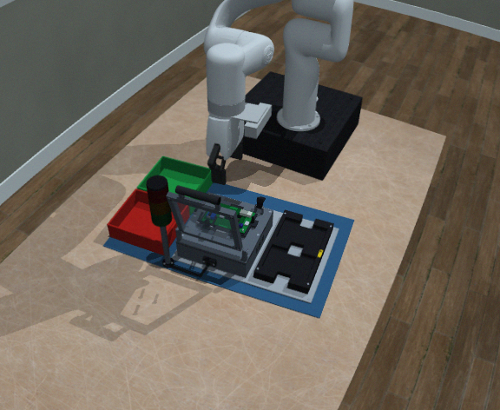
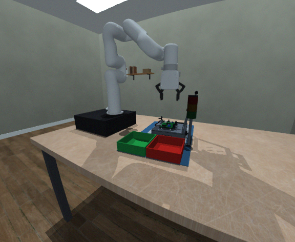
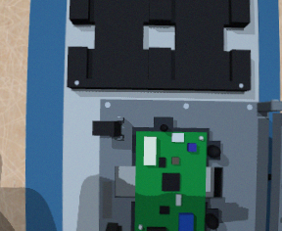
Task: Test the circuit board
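Observation:
The green circuit board (image 1: 245,228) (image 2: 167,125) (image 3: 151,183) lies component side up in the grey tester (image 1: 217,261) (image 2: 168,131) (image 3: 239,147). Light pin tips show at two of its corners. A long white part and a small white part sit at its end toward the tray; a black post (image 3: 164,127) stands just beyond that end. The lid (image 1: 238,229) (image 3: 277,147) stands open. The hook's black tab (image 1: 260,201) (image 3: 106,128) is at the side opposite the lid. My gripper (image 2: 169,99) is open and empty, above the tester's level. The signal light (image 1: 159,202) (image 2: 192,106) is unlit.
The black tray (image 1: 281,257) (image 3: 119,69) beside the tester holds no board where it shows. The green bin (image 1: 197,174) (image 2: 132,148) and red bin (image 1: 138,240) (image 2: 163,155) stand side by side on the tester's other side. The light's pole (image 1: 165,244) rises near the lid.

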Controlling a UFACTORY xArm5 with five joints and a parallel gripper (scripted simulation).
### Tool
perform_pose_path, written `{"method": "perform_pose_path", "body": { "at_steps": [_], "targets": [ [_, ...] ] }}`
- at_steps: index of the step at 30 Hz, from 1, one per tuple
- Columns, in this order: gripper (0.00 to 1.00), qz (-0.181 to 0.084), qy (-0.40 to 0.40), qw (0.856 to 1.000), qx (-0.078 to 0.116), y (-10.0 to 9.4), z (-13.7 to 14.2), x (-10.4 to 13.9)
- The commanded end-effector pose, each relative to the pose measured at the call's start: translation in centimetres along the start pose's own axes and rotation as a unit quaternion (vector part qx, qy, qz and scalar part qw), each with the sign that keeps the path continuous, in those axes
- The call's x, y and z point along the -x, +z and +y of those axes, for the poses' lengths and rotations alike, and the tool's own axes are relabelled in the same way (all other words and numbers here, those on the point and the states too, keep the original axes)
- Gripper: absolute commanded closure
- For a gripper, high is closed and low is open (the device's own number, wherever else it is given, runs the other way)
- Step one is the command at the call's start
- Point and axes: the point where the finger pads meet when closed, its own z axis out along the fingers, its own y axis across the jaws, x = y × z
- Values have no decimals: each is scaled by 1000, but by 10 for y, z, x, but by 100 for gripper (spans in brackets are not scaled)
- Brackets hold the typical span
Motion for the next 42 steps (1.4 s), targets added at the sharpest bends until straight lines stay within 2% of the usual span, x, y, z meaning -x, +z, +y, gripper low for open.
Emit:
{"method": "perform_pose_path", "body": {
  "at_steps": [1, 7, 11, 21, 22, 35, 38, 42],
  "targets": [
    [0, 0, 0, 1000, 1, -44, 0, 0],
    [0, 0, 0, 1000, 1, -82, 0, 0],
    [0, 0, 0, 1000, 1, -99, 0, 0],
    [0, 0, 0, 1000, 1, -106, 0, 0],
    [48, 0, 0, 1000, 1, -106, 0, 0],
    [48, 0, 0, 1000, 1, -106, 2, 0],
    [48, 0, 0, 1000, 1, -106, 12, 0],
    [48, 0, 0, 1000, 1, -106, 42, -1]
  ]
}}
